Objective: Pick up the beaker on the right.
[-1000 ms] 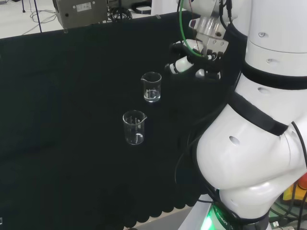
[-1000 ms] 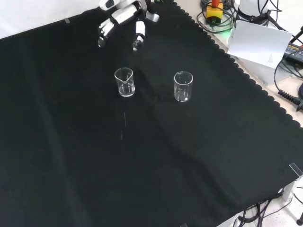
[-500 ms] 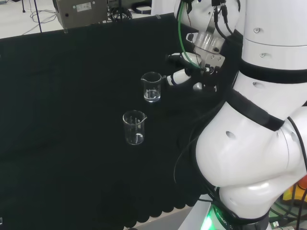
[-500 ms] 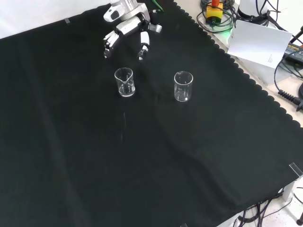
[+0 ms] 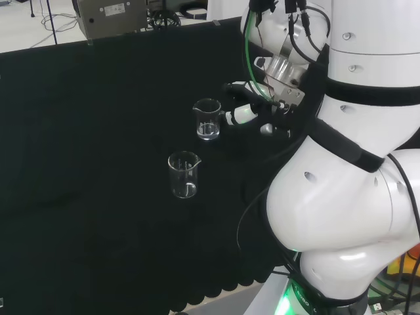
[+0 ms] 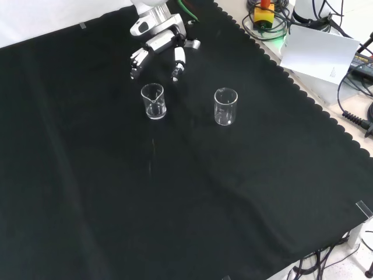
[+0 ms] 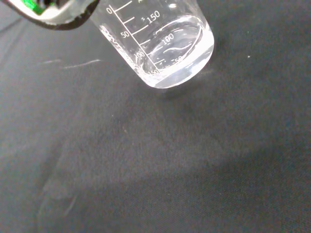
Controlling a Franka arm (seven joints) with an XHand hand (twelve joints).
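Note:
Two clear glass beakers stand on the black cloth. In the front view, one beaker (image 6: pixel 153 101) stands at the left and the other beaker (image 6: pixel 225 106) at the right. The hand (image 6: pixel 157 42) hovers just beyond the left one, open, with its fingers (image 6: pixel 178 61) spread to either side and holding nothing. In the head view the hand (image 5: pixel 243 115) sits right beside the farther beaker (image 5: pixel 207 119), and the nearer beaker (image 5: pixel 183 174) stands apart from it. The wrist view shows a graduated beaker (image 7: pixel 165 48) close by.
The arm's white links (image 5: pixel 354 164) stand at the head view's right. The cloth's scalloped edge (image 6: pixel 291 81) runs along the front view's right, with a white sheet (image 6: pixel 320 52) and cables beyond it. A grey box (image 5: pixel 111 16) sits behind the bench.
The hand has come down and closer to the left beaker of the front view, its fingers still spread. Neither beaker has moved.

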